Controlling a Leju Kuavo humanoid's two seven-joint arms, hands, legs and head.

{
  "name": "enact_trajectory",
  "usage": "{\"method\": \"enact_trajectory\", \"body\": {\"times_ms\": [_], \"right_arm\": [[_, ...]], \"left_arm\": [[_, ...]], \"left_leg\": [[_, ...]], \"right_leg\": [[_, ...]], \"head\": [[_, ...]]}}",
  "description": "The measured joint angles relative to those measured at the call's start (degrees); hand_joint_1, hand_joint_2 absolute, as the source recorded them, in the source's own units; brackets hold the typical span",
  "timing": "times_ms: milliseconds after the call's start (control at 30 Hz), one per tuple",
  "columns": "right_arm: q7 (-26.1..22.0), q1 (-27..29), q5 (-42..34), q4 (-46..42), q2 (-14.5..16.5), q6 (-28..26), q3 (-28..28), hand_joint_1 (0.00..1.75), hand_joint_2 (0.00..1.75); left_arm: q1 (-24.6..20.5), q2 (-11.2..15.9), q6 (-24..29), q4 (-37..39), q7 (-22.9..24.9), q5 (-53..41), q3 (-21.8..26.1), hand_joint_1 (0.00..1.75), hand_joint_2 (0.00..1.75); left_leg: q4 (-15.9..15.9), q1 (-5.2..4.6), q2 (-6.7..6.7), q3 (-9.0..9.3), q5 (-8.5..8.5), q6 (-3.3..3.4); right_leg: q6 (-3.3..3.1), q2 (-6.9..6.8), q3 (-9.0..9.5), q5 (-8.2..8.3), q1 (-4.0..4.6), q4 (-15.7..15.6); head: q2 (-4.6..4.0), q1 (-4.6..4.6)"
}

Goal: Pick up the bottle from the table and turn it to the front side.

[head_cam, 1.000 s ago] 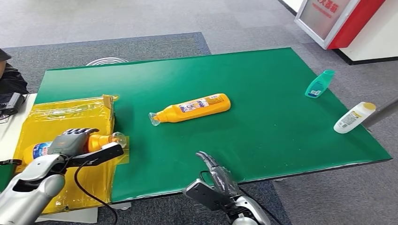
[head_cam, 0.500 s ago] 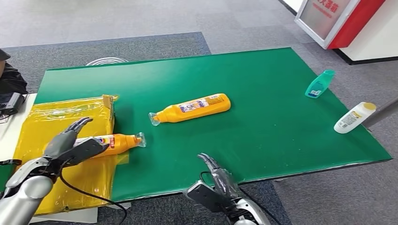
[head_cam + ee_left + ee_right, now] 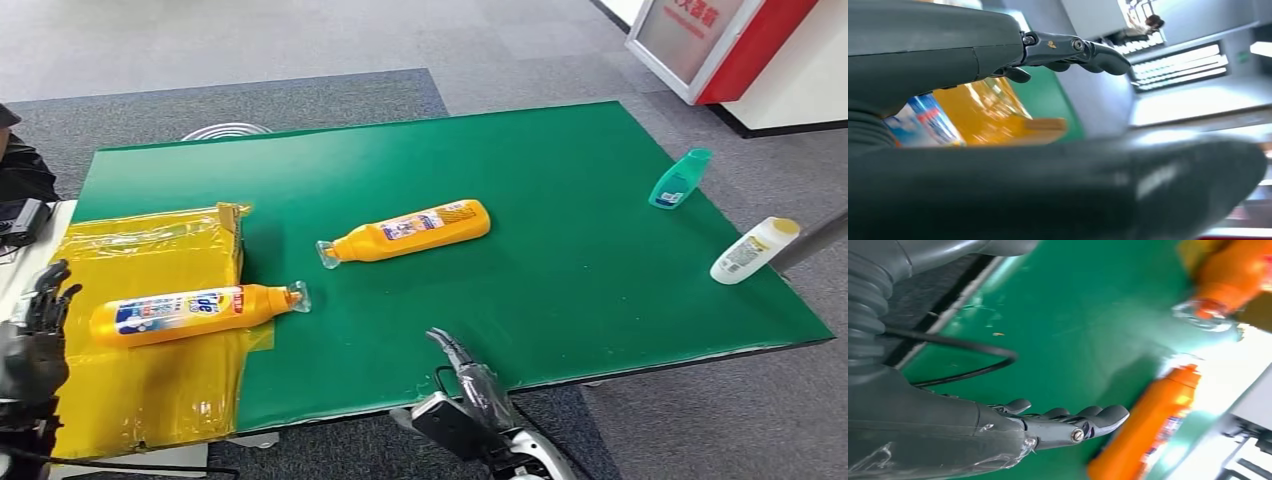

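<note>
Bottle (image 3: 190, 310) — an orange one with its label facing up — lies on its side near the table's (image 3: 560, 150) left edge, its body on the yellow taped sheet (image 3: 140, 390) and its clear cap over the green surface, pointing toward the middle. The left hand (image 3: 35, 330) is at the table's left edge, apart from the bottle's base; its fingers are spread and it holds nothing. In the left wrist view the fingers (image 3: 1073, 47) stretch out straight with the bottle's label blurred beyond them. The right hand (image 3: 470, 385) hangs at the near edge, fingers extended together and empty, well apart from the bottle. A second orange bottle (image 3: 410, 232) lies on its side near the table's centre. A teal bottle (image 3: 680, 180) and a white bottle (image 3: 752, 251) lie by the right edge — the white one nearer the front corner.
</note>
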Motion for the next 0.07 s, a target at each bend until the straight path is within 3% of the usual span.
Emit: {"method": "enact_trajectory", "body": {"times_ms": [67], "right_arm": [[-1.90, 0.31, -0.99, -1.35, -0.18, 0.22, -0.06, 0.00, 1.75]], "left_arm": [[1.47, -2.40, -8.40, 0.14, -3.59, 9.47, 4.19, 0.00, 1.75]], "left_leg": [[0.00, 0.00, 0.00, 0.00, -0.01, 0.02]], "right_leg": [[0.04, 0.00, -0.01, -0.03, -0.01, 0.00]], "head": [[0.00, 0.01]]}}
